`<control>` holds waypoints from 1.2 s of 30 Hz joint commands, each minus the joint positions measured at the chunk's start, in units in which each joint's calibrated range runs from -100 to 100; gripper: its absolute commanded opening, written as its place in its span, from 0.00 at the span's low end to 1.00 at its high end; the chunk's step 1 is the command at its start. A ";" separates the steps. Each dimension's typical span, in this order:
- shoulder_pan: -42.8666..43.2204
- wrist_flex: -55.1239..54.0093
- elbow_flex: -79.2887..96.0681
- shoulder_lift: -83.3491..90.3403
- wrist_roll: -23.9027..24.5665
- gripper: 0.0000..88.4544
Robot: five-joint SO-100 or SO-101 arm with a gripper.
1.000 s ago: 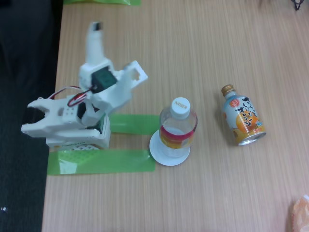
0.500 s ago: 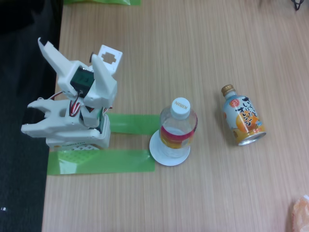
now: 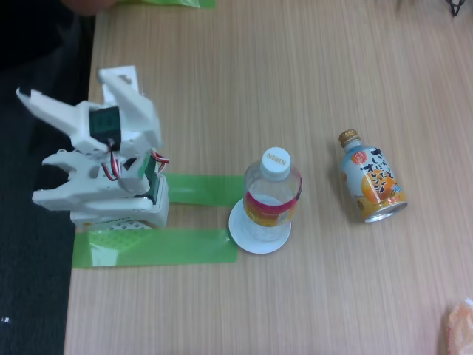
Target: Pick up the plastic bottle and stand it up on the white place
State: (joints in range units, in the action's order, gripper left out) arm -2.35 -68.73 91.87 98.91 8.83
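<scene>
The plastic bottle (image 3: 272, 194) stands upright on the white place (image 3: 240, 232), a small round plate near the middle of the table in the fixed view. Its white cap faces the camera, and a pink, red and yellow band wraps its clear body. My gripper (image 3: 70, 85) is far to the left, folded back over the arm's white base (image 3: 118, 211). It is well apart from the bottle, open, with nothing between its spread white fingers.
An orange-and-pale-blue bottle-can (image 3: 372, 177) with a gold cap lies on its side to the right. Two green tape strips (image 3: 170, 248) lie by the arm's base. The table's left edge runs beside the base. An orange object (image 3: 460, 325) shows at the bottom right corner.
The gripper has swung to the left and back over the base. The bottle and the can have not moved.
</scene>
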 commanded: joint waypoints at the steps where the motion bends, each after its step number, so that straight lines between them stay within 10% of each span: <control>1: 0.21 -10.15 4.69 -0.25 1.01 0.26; 9: -0.31 -24.23 7.59 -0.25 0.53 0.01; 36: 0.06 -30.75 7.59 -0.25 -5.97 0.01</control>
State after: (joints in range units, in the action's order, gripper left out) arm -2.28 -98.05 99.19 98.91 3.21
